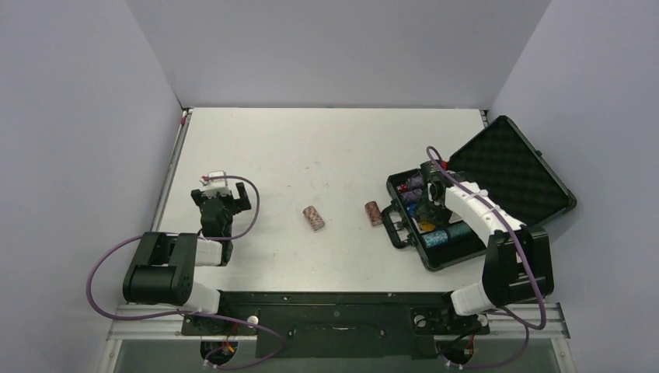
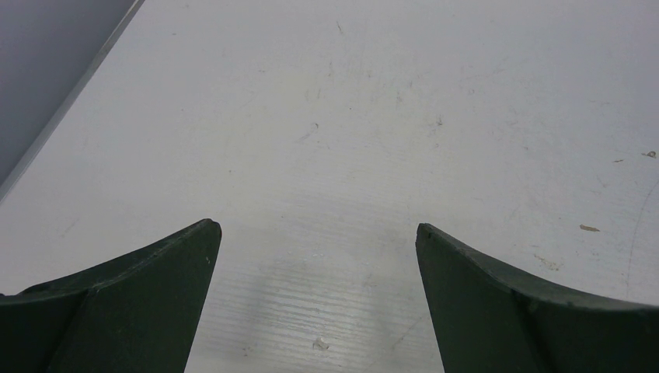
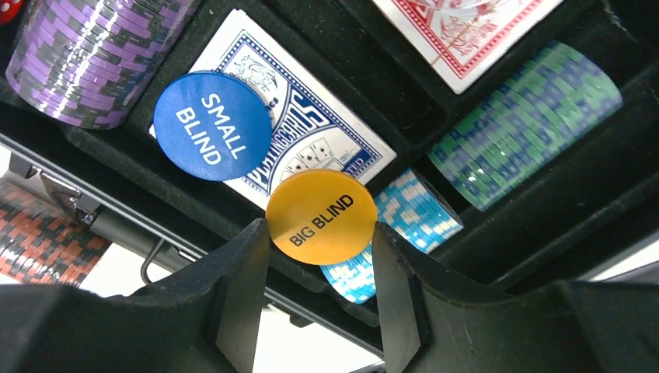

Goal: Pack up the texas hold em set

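Idling at left: the left claw [image 2: 317, 227] hangs over bare counter [image 2: 350, 93] with its jaws wide apart and nothing between them.
Loose chips: two chip stacks lie on their sides mid-frame in the top view, one [image 1: 313, 217] alone and one [image 1: 374, 212] just beside the case handle. Neither is packed yet.
Case: the black case [image 1: 482, 194] lies open at the right of the top view, lid tipped back.
Right claw: the right claw [image 3: 320, 229] is clamped on the rim of the yellow disc [image 3: 322, 211]. It holds the disc above the case, over the light-blue chips [image 3: 412, 214] and a corner of the blue deck [image 3: 311, 132].
Risk, slip: only the thin edges of a smooth disc are pinched, so it could likely pivot or pop out.
Risk, landing: let go here, the disc may drop onto the chip row or a foam ridge instead of lying flat, and could stop the lid shutting.
Risk, knock: lowering the claw could nudge the blue disc [image 3: 211, 124] off the deck.
Writing: the blue disc reads "SMALL BLIND" and the yellow disc "BIG BLIND". The blue deck's partly covered lettering seems to say "PLAYING CARDS". The red deck [image 3: 458, 27] at upper right shows only pattern.
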`<state>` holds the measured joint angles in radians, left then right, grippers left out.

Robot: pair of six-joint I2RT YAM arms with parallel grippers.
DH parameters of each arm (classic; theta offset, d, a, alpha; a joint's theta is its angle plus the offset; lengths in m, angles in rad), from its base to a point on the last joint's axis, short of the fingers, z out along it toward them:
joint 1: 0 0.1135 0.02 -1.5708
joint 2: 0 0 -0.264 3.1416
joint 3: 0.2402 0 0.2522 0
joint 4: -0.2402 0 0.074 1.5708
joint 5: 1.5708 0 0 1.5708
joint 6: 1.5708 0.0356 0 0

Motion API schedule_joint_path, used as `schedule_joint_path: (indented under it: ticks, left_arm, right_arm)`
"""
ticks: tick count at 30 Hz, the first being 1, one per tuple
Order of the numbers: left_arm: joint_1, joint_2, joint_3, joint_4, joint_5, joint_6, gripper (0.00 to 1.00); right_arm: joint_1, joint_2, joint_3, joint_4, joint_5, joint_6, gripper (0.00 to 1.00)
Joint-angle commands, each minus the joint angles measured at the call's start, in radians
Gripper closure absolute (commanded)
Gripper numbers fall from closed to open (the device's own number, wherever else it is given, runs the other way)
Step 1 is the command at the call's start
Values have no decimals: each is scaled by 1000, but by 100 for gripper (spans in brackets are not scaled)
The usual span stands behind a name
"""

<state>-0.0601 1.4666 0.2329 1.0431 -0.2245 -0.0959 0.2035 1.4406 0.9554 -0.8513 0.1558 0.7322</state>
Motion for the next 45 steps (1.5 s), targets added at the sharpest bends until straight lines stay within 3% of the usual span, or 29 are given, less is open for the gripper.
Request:
schedule_joint_path:
  ticks: [1, 10, 20, 24, 30, 35, 45]
  left_arm:
    - [-3, 1, 24, 51, -5, 2, 4]
    - [-3, 0, 24, 51, -4, 1, 4]
    - [-3, 1, 23, 52, -4, 2, 4]
    - [-4, 0, 24, 51, -4, 2, 4]
    - [-3, 1, 23, 51, -4, 2, 4]
    - [-3, 1, 23, 52, -4, 1, 4]
    - [-4, 1, 24, 52, -4, 2, 4]
  right_arm:
    - [-5, 41, 37, 45, -17, -23, 76]
    - [-9, 95, 60, 57, -38, -30, 69]
    - [-12, 68, 75, 34, -30, -42, 39]
    - [-13, 31, 82, 10, -19, -43, 33]
    - [18, -65, 130, -70, 3, -41, 32]
    - [116, -118, 230, -165, 27, -37, 31]
    - [253, -115, 375, -155, -28, -76, 32]
